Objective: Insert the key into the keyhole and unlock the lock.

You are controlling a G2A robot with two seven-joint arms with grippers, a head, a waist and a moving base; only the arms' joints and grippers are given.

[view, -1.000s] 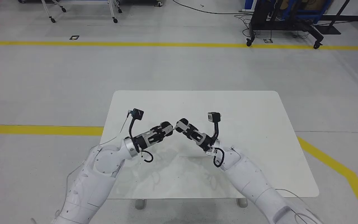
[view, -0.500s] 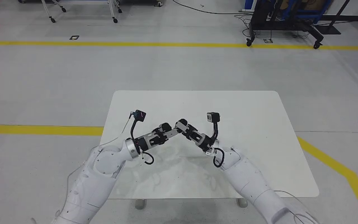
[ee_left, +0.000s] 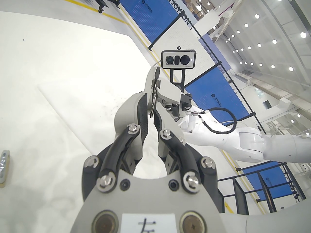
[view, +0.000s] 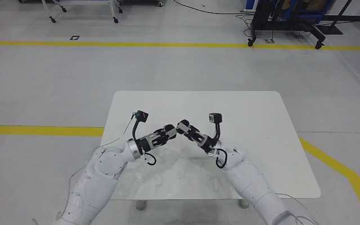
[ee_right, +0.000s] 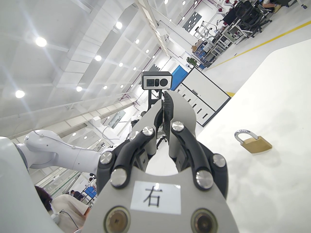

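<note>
From the near edge of the white worktop [view: 253,112] both arms extend inward and meet over its middle, a little toward the left edge. There the left gripper [view: 168,131] and the right gripper [view: 181,125] are held tip to tip above the surface; whether the tips touch I cannot tell. In the left wrist view the left gripper's fingers [ee_left: 142,112] are closed, with the tip of the right gripper just beyond them. The right gripper's black pads [ee_right: 167,112] are pressed together along their length; a key between them cannot be made out. A small grey-and-tan object [ee_left: 3,164] lies on the worktop, half out of sight, too little of it showing to name. The lock [ee_right: 255,143], a brass padlock whose silver shackle looks closed, lies flat on the worktop well apart from the right gripper, in from a rounded corner; which corner I cannot tell. Beyond the far edge a yellow floor line [view: 169,44] crosses the grey floor, and a black wheeled frame [view: 287,28] stands past it.
</note>
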